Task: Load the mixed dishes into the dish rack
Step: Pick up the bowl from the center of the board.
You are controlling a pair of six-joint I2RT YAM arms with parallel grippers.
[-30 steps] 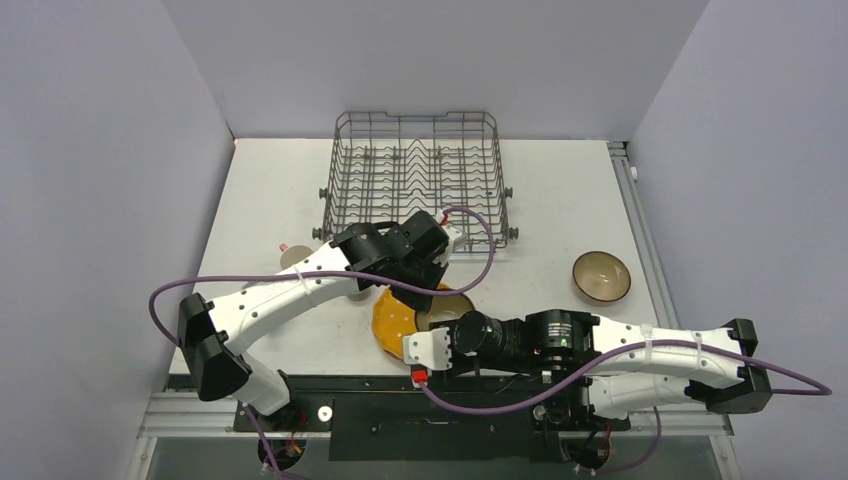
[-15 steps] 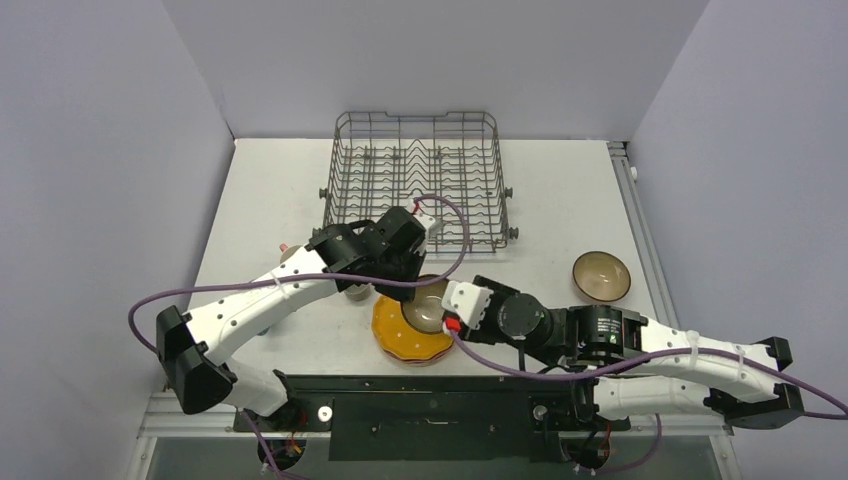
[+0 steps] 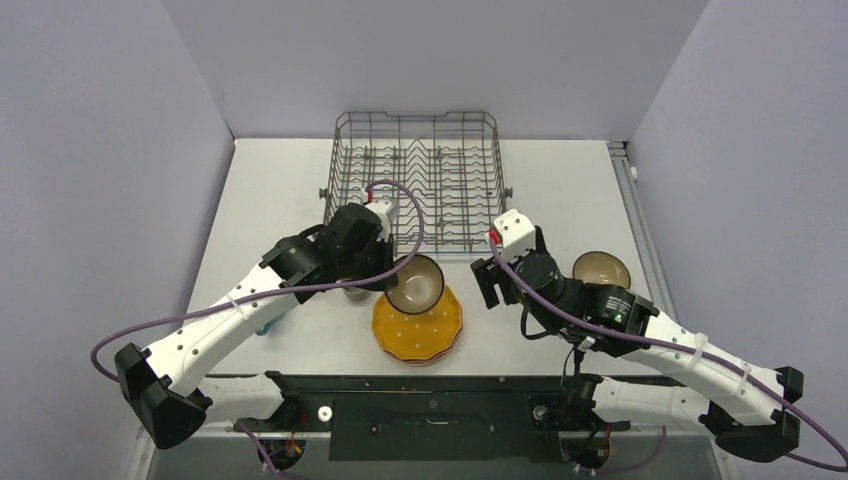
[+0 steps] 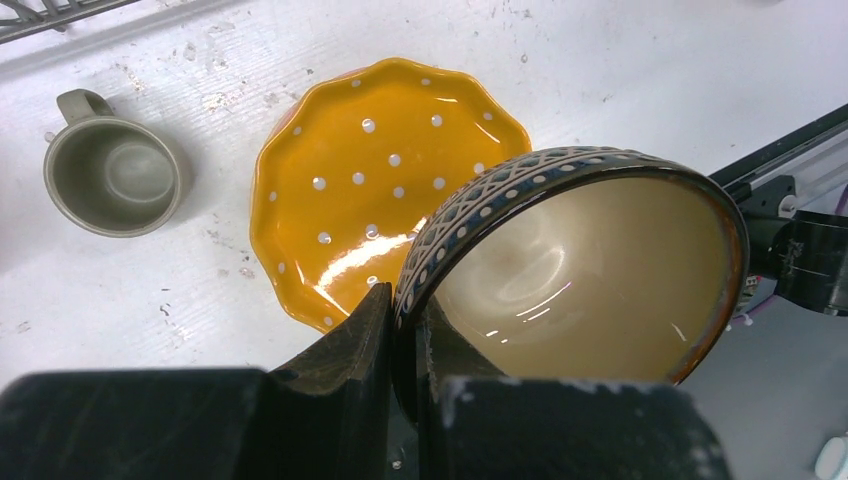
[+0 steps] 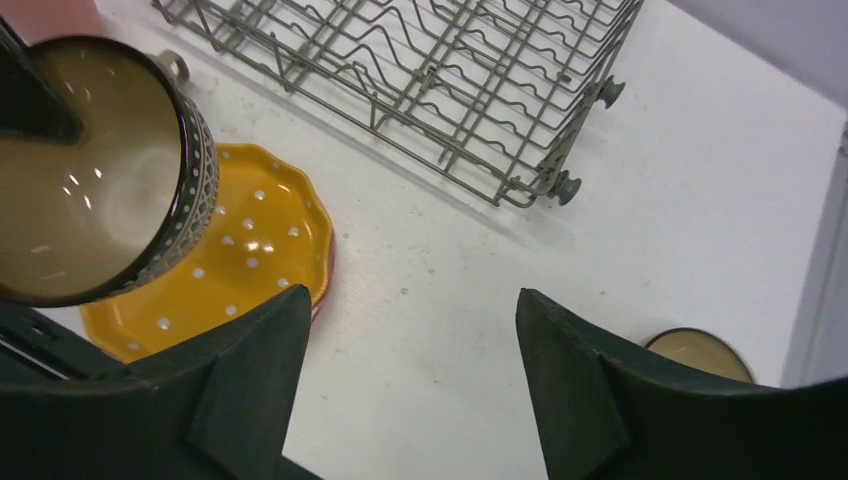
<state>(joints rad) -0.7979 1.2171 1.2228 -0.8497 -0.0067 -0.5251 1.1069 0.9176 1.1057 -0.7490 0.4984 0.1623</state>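
My left gripper (image 3: 385, 281) is shut on the rim of a dark brown bowl (image 3: 416, 283) with a cream inside. It holds the bowl tilted above the scalloped orange-yellow dotted plate (image 3: 420, 332). In the left wrist view one finger is inside the bowl (image 4: 590, 270) and one outside, gripper (image 4: 405, 300) over the plate (image 4: 370, 190). My right gripper (image 3: 487, 284) is open and empty, right of the plate (image 5: 235, 255) and bowl (image 5: 90, 170), above bare table (image 5: 412, 293). The grey wire dish rack (image 3: 415, 180) stands behind and holds no dishes.
A grey-green cup (image 4: 110, 175) stands left of the plate. A second bowl (image 3: 601, 276) sits at the right, also in the right wrist view (image 5: 700, 352). A pink plate edge (image 5: 326, 270) shows under the orange plate. A small blue cup (image 3: 262, 327) lies beneath my left arm.
My left gripper has moved the brown bowl back toward the rack and slightly left. My right arm has swung away from the plate, up and to the right.
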